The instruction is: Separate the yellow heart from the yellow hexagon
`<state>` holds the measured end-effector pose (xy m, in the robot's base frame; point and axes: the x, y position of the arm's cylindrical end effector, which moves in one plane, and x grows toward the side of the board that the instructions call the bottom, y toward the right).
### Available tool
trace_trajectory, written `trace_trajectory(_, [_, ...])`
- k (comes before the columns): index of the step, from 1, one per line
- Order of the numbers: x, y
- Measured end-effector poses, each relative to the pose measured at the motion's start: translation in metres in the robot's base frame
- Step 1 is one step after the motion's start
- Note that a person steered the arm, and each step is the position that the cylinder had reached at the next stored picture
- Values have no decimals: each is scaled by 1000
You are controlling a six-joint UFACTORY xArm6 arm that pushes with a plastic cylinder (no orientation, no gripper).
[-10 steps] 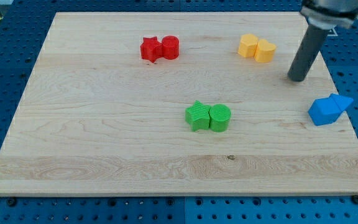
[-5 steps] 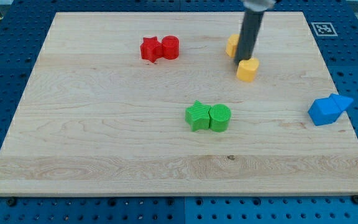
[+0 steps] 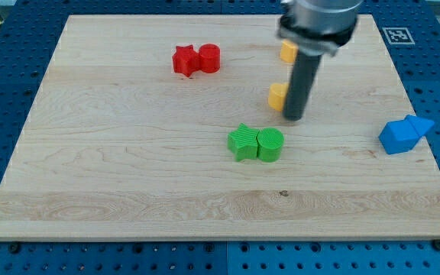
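The yellow heart (image 3: 277, 95) lies on the wooden board (image 3: 128, 168) right of centre, partly hidden behind my rod. The yellow hexagon (image 3: 287, 51) sits above it near the view's top, apart from the heart and partly covered by the arm. My tip (image 3: 294, 119) rests on the board just right of and slightly below the heart, touching or nearly touching it, and above and to the right of the green pair.
A red star (image 3: 183, 60) and a red cylinder (image 3: 209, 58) touch at upper centre-left. A green star (image 3: 243, 142) and a green cylinder (image 3: 270, 144) touch at centre. Two blue blocks (image 3: 403, 134) sit at the board's right edge.
My tip swept from the right, between the two yellow blocks, then down and left. The heart was pushed down and left, away from the hexagon, which shifted slightly left.
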<state>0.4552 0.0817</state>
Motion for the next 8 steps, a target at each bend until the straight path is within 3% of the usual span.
trace_trajectory(1, [0,1])
trace_trajectory(3, [-8,86])
trace_trajectory(4, [-40,90])
trace_trajectory(5, [-50,55])
trace_trajectory(6, [-36,-16])
trace_trajectory(7, [-33,-42])
trace_trajectory(8, [-53,-9])
